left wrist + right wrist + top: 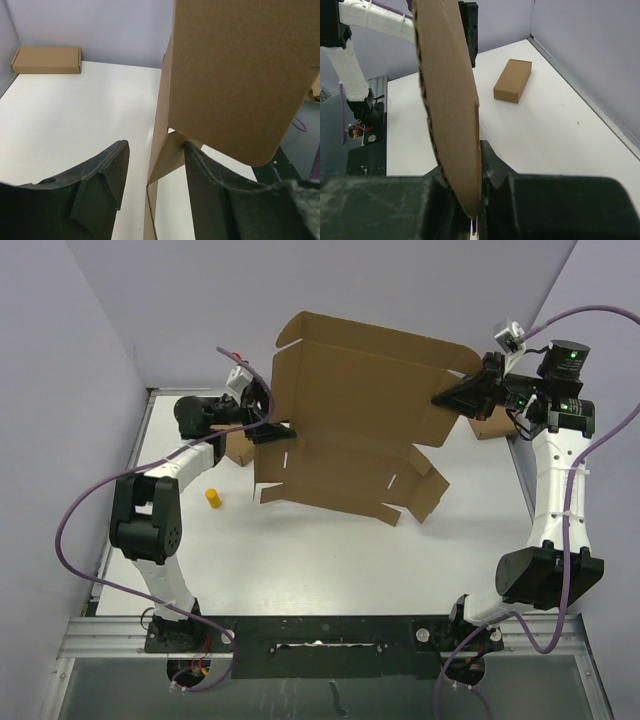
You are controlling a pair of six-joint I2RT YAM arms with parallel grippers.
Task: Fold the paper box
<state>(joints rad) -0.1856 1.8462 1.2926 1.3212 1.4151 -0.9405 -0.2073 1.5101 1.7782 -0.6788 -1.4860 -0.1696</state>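
Right pincer (pixel 472 185) clenched on paper box (pixel 350 420) flap, left pincer (pixel 155 150) parted astride its edge

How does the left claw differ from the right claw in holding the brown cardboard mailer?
The right claw is shut on the right flap of the brown cardboard mailer; the left claw is open around its left edge, one finger clear of it. Both are black.

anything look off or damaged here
Nothing torn or spilled. The paper box is up on edge and tilted, its right flap pinched in the right claw, its left edge inside the open left claw. A small yellow thing sits loose on the table.
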